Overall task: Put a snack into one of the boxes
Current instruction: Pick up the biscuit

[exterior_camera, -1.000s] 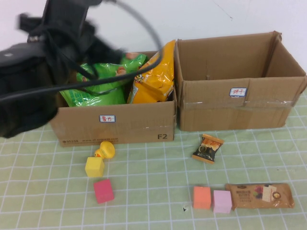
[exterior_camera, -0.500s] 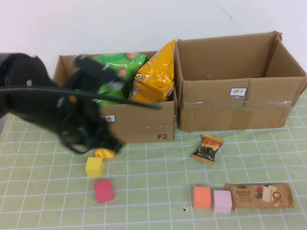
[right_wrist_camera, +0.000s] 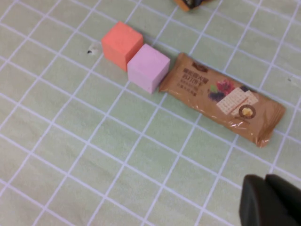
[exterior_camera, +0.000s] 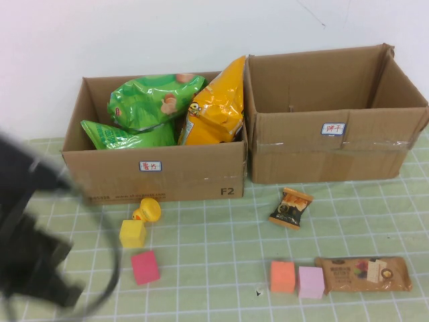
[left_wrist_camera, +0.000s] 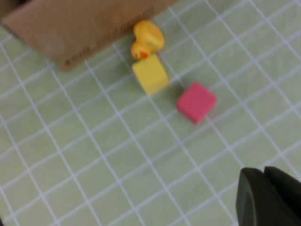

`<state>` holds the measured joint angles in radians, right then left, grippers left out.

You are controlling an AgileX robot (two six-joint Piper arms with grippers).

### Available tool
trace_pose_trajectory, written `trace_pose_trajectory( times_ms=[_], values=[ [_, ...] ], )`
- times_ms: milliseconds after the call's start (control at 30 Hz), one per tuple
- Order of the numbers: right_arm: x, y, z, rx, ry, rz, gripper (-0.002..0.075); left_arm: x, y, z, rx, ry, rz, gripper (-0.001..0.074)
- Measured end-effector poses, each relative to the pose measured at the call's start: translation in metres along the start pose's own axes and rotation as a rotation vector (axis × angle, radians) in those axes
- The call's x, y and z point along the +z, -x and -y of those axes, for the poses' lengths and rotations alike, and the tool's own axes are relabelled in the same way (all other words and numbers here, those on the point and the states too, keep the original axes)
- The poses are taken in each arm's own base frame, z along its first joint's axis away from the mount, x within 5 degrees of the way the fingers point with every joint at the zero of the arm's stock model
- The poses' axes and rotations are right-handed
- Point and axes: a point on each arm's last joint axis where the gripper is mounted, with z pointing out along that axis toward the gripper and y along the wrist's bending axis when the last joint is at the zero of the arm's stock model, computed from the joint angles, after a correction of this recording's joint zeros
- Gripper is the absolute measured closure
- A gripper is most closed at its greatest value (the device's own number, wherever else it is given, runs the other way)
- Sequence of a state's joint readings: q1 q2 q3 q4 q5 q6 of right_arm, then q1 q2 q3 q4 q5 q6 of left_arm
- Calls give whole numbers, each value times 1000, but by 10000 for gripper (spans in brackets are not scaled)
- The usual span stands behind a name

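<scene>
The left cardboard box (exterior_camera: 161,176) holds two green snack bags (exterior_camera: 144,107) and an orange bag (exterior_camera: 214,107). The right cardboard box (exterior_camera: 328,151) shows only bare inner walls. A small black-and-orange snack (exterior_camera: 291,208) lies on the mat in front of the boxes. A brown snack bar (exterior_camera: 362,274) lies at the front right and also shows in the right wrist view (right_wrist_camera: 221,96). My left arm (exterior_camera: 33,261) is blurred at the front left. My left gripper (left_wrist_camera: 263,173) is shut and empty above the mat. My right gripper (right_wrist_camera: 266,180) is shut and empty, near the brown bar.
A yellow duck (exterior_camera: 146,211), a yellow cube (exterior_camera: 132,233) and a red cube (exterior_camera: 145,267) lie in front of the left box. An orange cube (exterior_camera: 282,276) and a lilac cube (exterior_camera: 310,282) sit side by side, touching the brown bar's end.
My left arm has swung from over the left box down to the front left of the table. The snacks and cubes have not moved.
</scene>
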<state>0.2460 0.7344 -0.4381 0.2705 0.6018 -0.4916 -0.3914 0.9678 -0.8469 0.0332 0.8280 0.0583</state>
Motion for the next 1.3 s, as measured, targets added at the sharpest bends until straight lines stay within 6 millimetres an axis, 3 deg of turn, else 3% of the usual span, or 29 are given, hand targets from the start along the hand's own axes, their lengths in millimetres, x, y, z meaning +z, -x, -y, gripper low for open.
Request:
trace_pose_trajectory(
  times_ms=[200, 367, 467, 600, 667, 733, 800, 933, 1300],
  values=[
    [23, 39, 8, -109, 70, -130, 728, -13, -60, 0, 16, 63, 67, 736],
    [57, 59, 9, -213, 128, -268, 711, -20, -93, 1, -19, 80, 144, 736],
    [83, 66, 9, -261, 156, -360, 664, -21, -107, 2, -17, 91, 170, 736],
    [111, 77, 7, -372, 175, -429, 540, -18, -124, 2, -12, 104, 204, 736],
    [123, 81, 7, -443, 172, -460, 456, -17, -129, 3, -9, 106, 237, 736],
    [143, 85, 13, -545, 164, -524, 310, -19, -132, 3, -6, 110, 284, 736],
    [155, 84, 16, -619, 182, -572, 246, -21, -132, 3, -7, 111, 311, 736],
    [176, 81, 19, -702, 183, -585, 206, -22, -133, 3, -5, 114, 323, 736],
    [220, 64, 24, -855, 171, -605, 194, -18, -133, 1, 40, 156, 352, 736]
  ],
)
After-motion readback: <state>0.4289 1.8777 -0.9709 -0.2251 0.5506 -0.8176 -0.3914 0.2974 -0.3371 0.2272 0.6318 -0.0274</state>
